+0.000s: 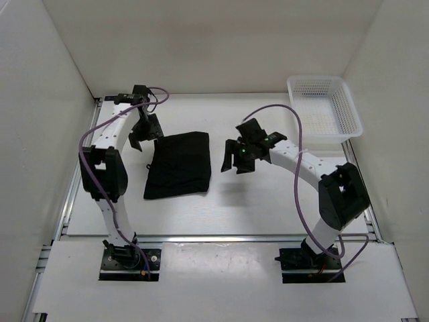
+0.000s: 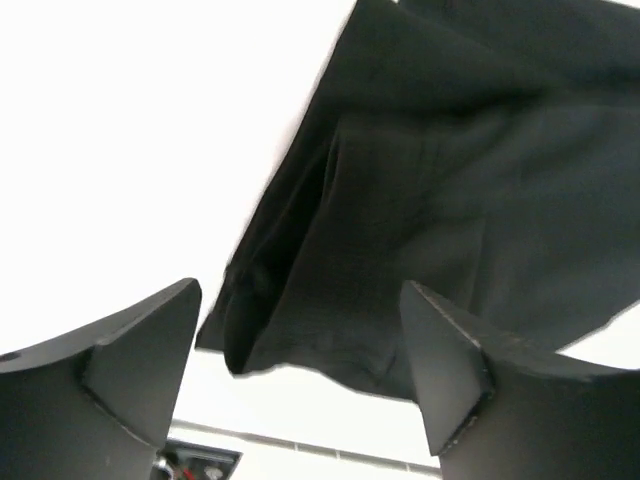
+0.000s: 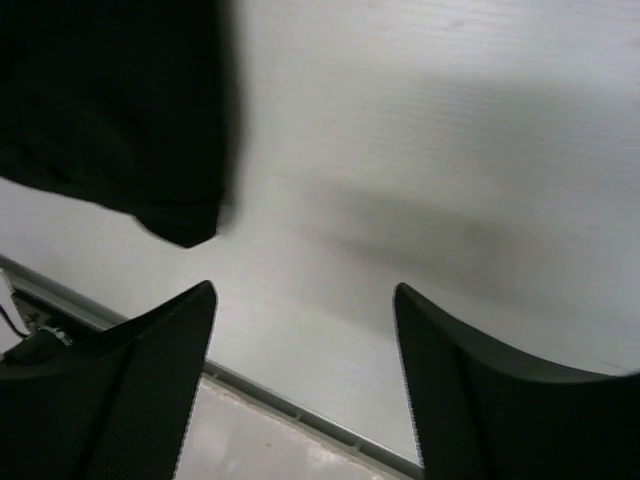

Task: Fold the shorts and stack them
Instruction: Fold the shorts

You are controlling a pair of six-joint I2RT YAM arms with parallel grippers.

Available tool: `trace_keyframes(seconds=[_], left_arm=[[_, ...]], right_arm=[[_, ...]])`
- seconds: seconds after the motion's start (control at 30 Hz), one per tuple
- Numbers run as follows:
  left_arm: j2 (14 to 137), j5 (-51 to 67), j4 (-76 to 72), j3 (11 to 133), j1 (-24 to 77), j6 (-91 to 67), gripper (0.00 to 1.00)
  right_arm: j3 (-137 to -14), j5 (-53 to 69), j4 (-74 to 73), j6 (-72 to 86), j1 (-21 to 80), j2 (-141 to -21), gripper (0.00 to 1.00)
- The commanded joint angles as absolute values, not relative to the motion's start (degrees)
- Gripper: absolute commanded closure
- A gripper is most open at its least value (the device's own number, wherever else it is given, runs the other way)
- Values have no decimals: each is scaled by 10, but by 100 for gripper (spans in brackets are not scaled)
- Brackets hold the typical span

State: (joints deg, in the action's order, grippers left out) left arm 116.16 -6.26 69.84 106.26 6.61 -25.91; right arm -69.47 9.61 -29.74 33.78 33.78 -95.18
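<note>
The left gripper (image 1: pixel 143 133) is seen with its jaws spread wide and nothing between them. It is poised just over the far left corner of the shorts (image 1: pixel 178 165). In the left wrist view the black cloth fills the space beyond the fingertips (image 2: pixel 180 300) without being pinched. The right gripper (image 1: pixel 236 157) is likewise held open and empty, just beside the right edge of the garment and above bare table (image 1: pixel 261 204). Only a dark corner of fabric is caught at the upper left of the right wrist view.

The shorts are laid flat on the table between the two arms, nearer the left one. They are doubled into a compact, roughly rectangular shape with a thicker fold line along the left side. The folding step is judged to be largely done, or paused between folds, and the stacking is not yet done. For the next move a fresh pinch on an edge would be needed, either for one more fold or for carrying the bundle off. Both layers would have to be caught together so that the fold is not undone.

A white mesh basket (image 1: pixel 350 114) is set at the far right corner, well apart from the shorts. The table is pale and matte and edged by metal rails (image 1: pixel 221 236). It is enclosed by plain white walls (image 1: pixel 40 80) on three sides.
</note>
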Motion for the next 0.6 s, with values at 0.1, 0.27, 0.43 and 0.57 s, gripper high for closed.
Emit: trace_keyframes(seconds=[0.1,0.27,0.43,0.57], left_arm=[[1043,-37,610,882,78,-272,46],[1101,-32,556,840,73,-278,67],[1162,-37,550,877,78,-278,68],[1161,-37,572,902,84,-272,64]], right_arm=[[-827,101,-289,344,431,-1026,38],[-909,115,-270,350,443,-1147,42],[-960,82,-296,350,438,-1237,49],[-960,58,-301,350,432,-1223,50]])
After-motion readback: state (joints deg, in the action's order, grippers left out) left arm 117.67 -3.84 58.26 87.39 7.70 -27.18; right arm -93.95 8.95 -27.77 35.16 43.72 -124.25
